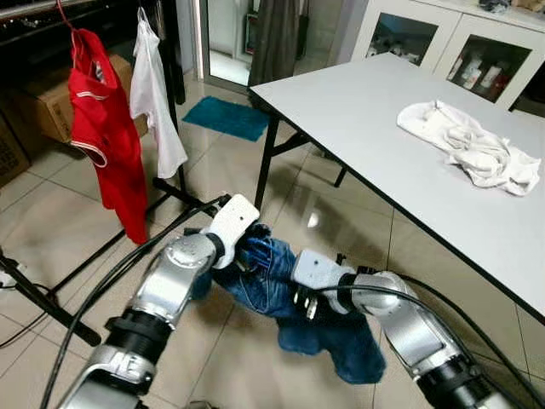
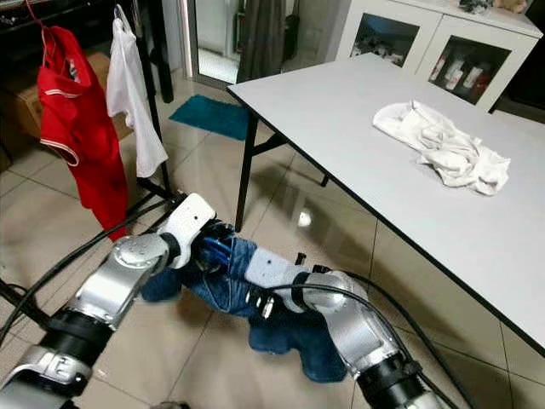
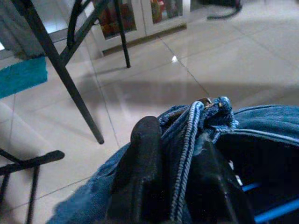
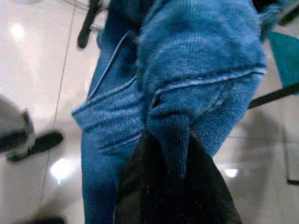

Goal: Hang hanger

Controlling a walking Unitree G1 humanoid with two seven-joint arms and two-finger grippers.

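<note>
- Held low over the tiled floor [image 1: 255, 170]: blue denim jeans [image 1: 272, 285], close to the clothes rack [image 1: 166, 183].
- Left gripper [image 3: 180, 186] clamped on the waistband; right gripper [image 4: 170, 186] pinching a denim fold.
- A blue hanger [image 3: 273, 212], apparently, inside the jeans.
- Still ahead, probably: carrying and hooking beside the red shirt [image 1: 106, 136] and white top [image 1: 153, 94].

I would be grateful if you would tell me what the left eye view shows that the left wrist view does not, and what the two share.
Left eye view alone: the red garment and white garment hanging on the rack, the white cloth on the table, and the right end effector gripping the denim. Left wrist view alone: a close look at the denim's seam. Shared: the left end effector shut on the blue denim garment with a blue hanger inside, over the tiled floor.
</note>
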